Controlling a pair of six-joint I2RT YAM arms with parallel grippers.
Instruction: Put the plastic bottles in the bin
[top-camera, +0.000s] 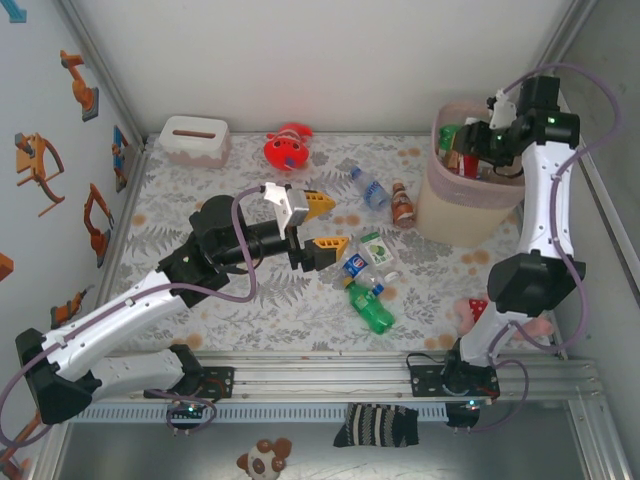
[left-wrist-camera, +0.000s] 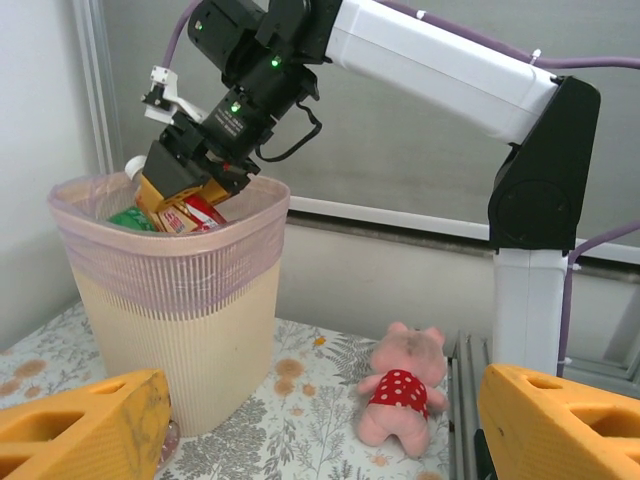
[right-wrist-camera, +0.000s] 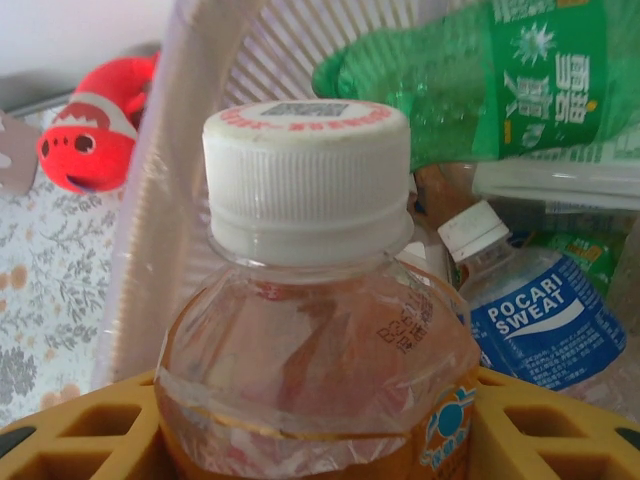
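Floral tabletop (top-camera: 170, 190) — one bin (top-camera: 445, 215), some five loose plastic bottles (top-camera: 372, 310).

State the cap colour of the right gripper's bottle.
White cap, best seen in the right wrist view.

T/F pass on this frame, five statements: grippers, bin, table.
1. The right gripper holds a white-capped bottle over the bin. True.
2. The left gripper is shut on a bottle. False: it is open, holding nothing.
3. The bin is empty. False: a Pocari Sweat bottle and others lie inside.
4. Bottles lie on the table. True, including a green bottle.
5. The red plush toy is in the bin. False: it sits on the table.
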